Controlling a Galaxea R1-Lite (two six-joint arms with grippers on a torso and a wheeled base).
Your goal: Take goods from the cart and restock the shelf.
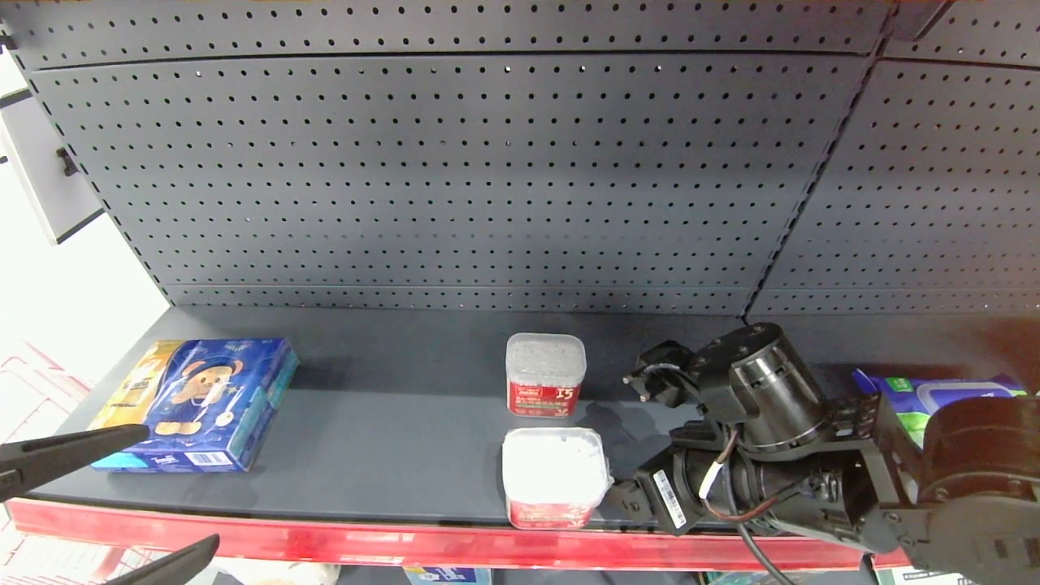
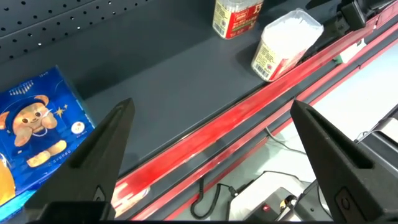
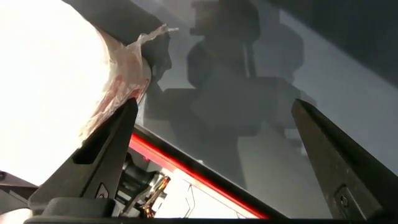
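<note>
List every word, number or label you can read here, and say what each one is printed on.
"15": white figures on the red label of the rear clear plastic tub.
Other print on that label: too small to read.
Red label of the front clear plastic tub: blurred, unreadable.
Print on the blue cardboard box with a teddy bear: too small to read.
Print on the green and blue pack: unreadable.

dark grey pegboard panel (image 1: 455, 162) at back; red edge strip (image 1: 406, 544) in front; pale floor (image 2: 367, 87) below.
</note>
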